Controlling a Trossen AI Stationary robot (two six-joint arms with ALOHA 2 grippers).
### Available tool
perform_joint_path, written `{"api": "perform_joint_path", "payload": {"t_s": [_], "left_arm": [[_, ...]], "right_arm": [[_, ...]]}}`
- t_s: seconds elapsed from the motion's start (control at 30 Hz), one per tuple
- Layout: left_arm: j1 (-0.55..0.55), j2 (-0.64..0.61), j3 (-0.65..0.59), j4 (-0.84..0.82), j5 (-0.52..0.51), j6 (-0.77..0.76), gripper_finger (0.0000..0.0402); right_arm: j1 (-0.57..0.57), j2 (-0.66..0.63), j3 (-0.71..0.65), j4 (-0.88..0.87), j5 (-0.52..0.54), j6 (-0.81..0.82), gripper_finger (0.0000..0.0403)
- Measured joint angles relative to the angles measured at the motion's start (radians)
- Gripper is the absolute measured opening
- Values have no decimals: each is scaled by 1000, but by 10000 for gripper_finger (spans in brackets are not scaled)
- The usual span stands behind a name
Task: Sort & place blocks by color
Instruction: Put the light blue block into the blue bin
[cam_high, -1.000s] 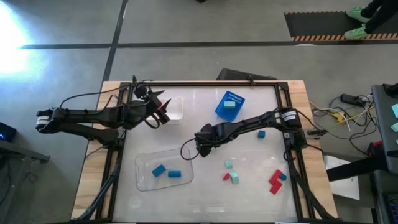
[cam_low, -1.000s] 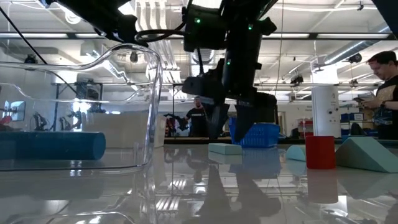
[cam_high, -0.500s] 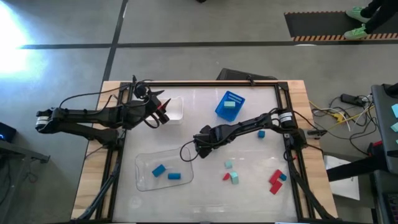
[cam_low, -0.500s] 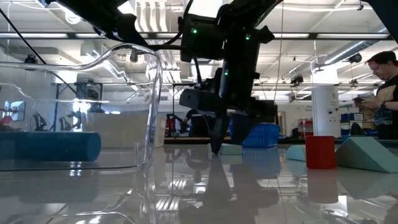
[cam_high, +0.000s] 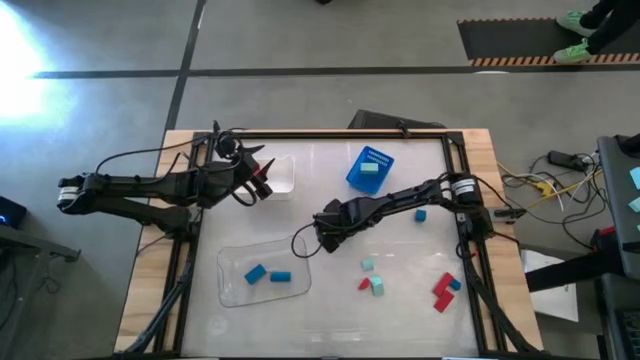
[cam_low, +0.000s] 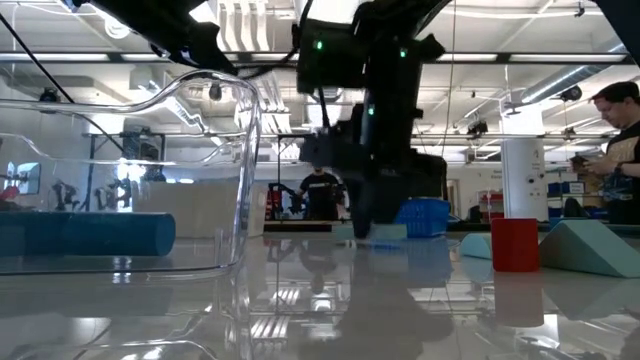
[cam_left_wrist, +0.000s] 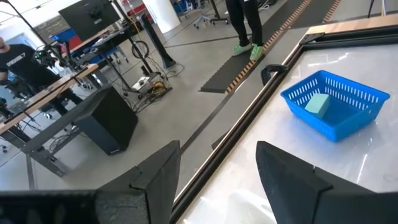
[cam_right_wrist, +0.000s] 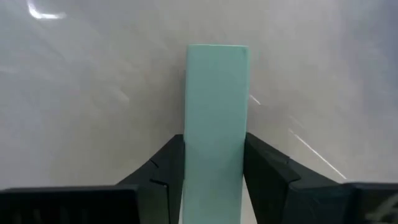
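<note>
My right gripper (cam_high: 322, 233) stands near the table's middle, pointing steeply down, shut on a pale mint block (cam_right_wrist: 216, 106) held just off the table. In the low view its fingers (cam_low: 362, 222) are a little above the tabletop. Two blue blocks (cam_high: 256, 273) (cam_high: 280, 280) lie in the clear tray (cam_high: 232, 262). One mint block (cam_high: 370, 168) lies in the blue bin (cam_high: 357, 181). Loose mint (cam_high: 368, 264), red (cam_high: 441, 290) and blue (cam_high: 421, 214) blocks lie on the right half of the table. My left gripper (cam_high: 263, 181) hangs open by the white tray (cam_high: 283, 172) at the far left. My right gripper pinches the mint block's two long sides (cam_right_wrist: 193, 155) between its two fingers. The fingers come from above, slanting down, and lie along the block, whose far end sticks out past them. The block is held just above the table.
The blue bin (cam_left_wrist: 336, 106) stands at the far middle of the table. A dark frame (cam_high: 330, 134) runs round the table's edge. The clear tray's wall (cam_low: 240, 180) stands close in the low view. A person (cam_low: 618, 125) stands in the room beyond.
My right gripper has sunk a little toward the table and its fingers have closed in from wide open onto the mint block's sides. The block has just been lifted off the table.
</note>
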Motion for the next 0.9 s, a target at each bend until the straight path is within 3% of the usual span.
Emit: {"api": "perform_joint_path", "payload": {"t_s": [0.53,0.8,0.9], "left_arm": [[0,0,0,3,0,0,194],[0,0,0,3,0,0,194],[0,0,0,3,0,0,194]], "right_arm": [[-156,-291,3,-136,23,-265,119],[-324,-276,4,-230,22,-638,119],[-383,-252,-6,-232,-46,-804,119]]}}
